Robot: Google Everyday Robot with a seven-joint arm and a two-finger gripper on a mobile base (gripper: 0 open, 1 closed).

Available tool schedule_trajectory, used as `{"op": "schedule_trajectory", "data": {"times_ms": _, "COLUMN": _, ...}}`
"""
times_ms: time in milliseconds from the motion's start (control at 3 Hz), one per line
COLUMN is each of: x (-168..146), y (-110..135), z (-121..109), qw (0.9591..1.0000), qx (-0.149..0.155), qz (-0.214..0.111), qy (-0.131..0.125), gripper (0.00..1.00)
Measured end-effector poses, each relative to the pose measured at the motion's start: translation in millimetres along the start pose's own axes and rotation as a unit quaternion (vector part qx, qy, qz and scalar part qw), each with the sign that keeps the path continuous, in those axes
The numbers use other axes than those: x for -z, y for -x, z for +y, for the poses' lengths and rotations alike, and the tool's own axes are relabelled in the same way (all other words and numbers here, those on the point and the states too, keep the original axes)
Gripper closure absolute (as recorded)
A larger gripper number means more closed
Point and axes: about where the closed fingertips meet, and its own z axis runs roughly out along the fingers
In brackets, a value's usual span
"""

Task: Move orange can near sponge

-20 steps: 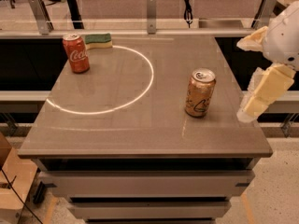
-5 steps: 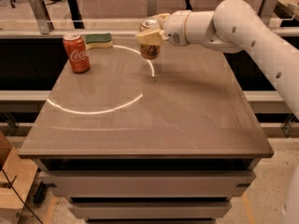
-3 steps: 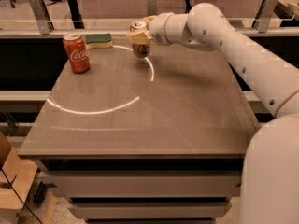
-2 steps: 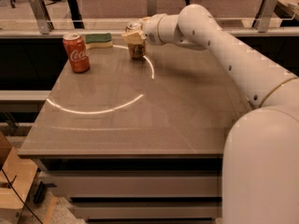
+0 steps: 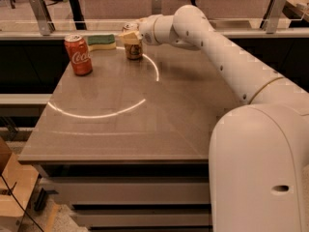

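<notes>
The orange can (image 5: pixel 133 49) stands upright near the far edge of the table, just right of the sponge (image 5: pixel 101 41), a green-topped yellow block at the back left. My gripper (image 5: pixel 131 36) is at the can's upper part, shut on it, with the white arm (image 5: pixel 203 37) reaching in from the right. The can's base looks at or just above the tabletop.
A red Coca-Cola can (image 5: pixel 78 55) stands left of the orange can, in front of the sponge. The grey table (image 5: pixel 130 129) carries a bright curved light reflection. A railing and posts run behind the far edge. My robot body fills the lower right.
My gripper carried the orange can from the table's right side to the far left, then lowered it next to the sponge. The red can and sponge have not moved.
</notes>
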Motion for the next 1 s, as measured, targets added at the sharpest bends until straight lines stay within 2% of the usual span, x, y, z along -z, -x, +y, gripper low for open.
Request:
{"op": "schedule_trajectory", "data": {"times_ms": 333, "x": -11.6, "y": 7.2, "z": 5.3, "qw": 0.9999, "qx": -0.003, "qz": -0.003, "qy": 0.01, "gripper": 0.82}}
{"op": "schedule_trajectory", "data": {"times_ms": 1000, "x": -26.3, "y": 20.4, "z": 13.7, "qw": 0.9996, "qx": -0.006, "qz": -0.007, "qy": 0.026, "gripper": 0.35}}
